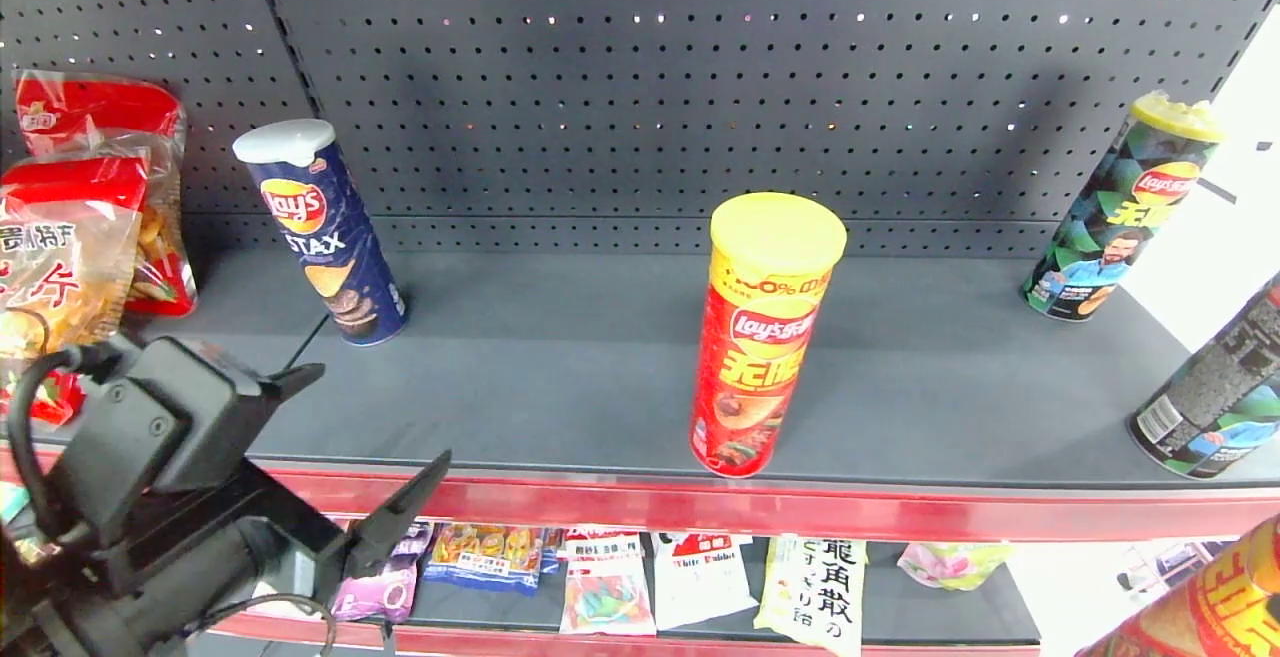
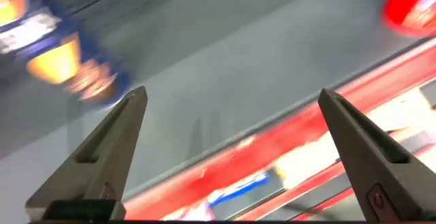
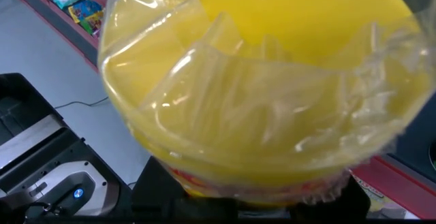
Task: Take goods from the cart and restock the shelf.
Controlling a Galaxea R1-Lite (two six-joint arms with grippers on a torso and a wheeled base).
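Observation:
The grey shelf board (image 1: 560, 377) carries a blue chip can (image 1: 325, 237) with a white lid at the left and a red chip can (image 1: 760, 337) with a yellow lid near the front edge. My left gripper (image 1: 375, 417) hangs open and holds nothing, in front of the shelf's red lip below the blue can. In the left wrist view, the left gripper (image 2: 233, 93) faces the shelf, with the blue can (image 2: 61, 60) and the red can (image 2: 412, 6) to either side. My right gripper is shut on another yellow-lidded red can (image 3: 266, 81), which is tilted at the lower right (image 1: 1205, 602).
A green-black can (image 1: 1120, 217) stands at the back right and a black can (image 1: 1215, 397) at the right edge. Snack bags (image 1: 70, 227) fill the shelf's left end. Small packets (image 1: 610, 577) lie on the lower shelf. A pegboard wall (image 1: 700, 87) backs the shelf.

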